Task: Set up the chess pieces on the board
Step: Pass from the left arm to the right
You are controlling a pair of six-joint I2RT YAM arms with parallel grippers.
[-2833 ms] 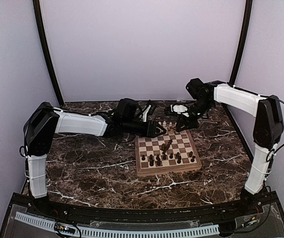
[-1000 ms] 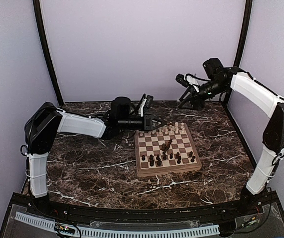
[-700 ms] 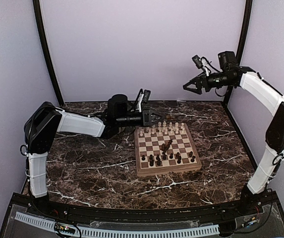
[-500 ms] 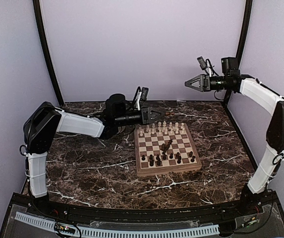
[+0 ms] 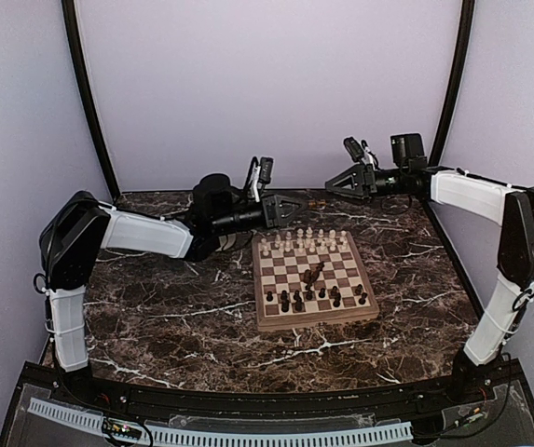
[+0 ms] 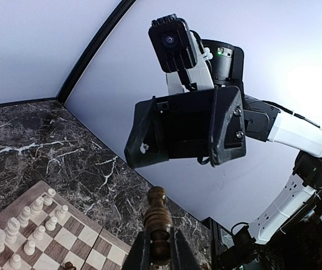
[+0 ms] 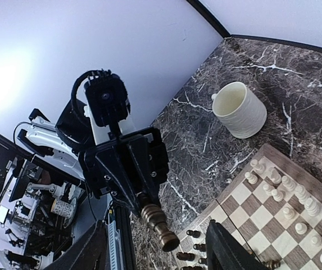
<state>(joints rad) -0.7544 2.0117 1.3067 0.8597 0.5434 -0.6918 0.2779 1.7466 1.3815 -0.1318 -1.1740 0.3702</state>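
left claw [image 5: 290, 207] clamped tight on the base of one dark chess piece [image 6: 158, 216], head pointing out, raised over the bench [image 5: 155, 317] far edge, beyond the middle of the board's far edge. right claw [image 5: 334, 184] spread wide, empty, facing that piece, near but apart. on the board: white pieces [image 5: 304, 240] along far rows, dark pieces [image 5: 313, 298] along the near rows

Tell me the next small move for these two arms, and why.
Probably ease the right gripper forward until its open fingers straddle the free end of the dark chess piece, then close. The left gripper is shut on that piece, holding it in the air beyond the board and pointing it at the right gripper, which faces it empty. It looks like a handover.
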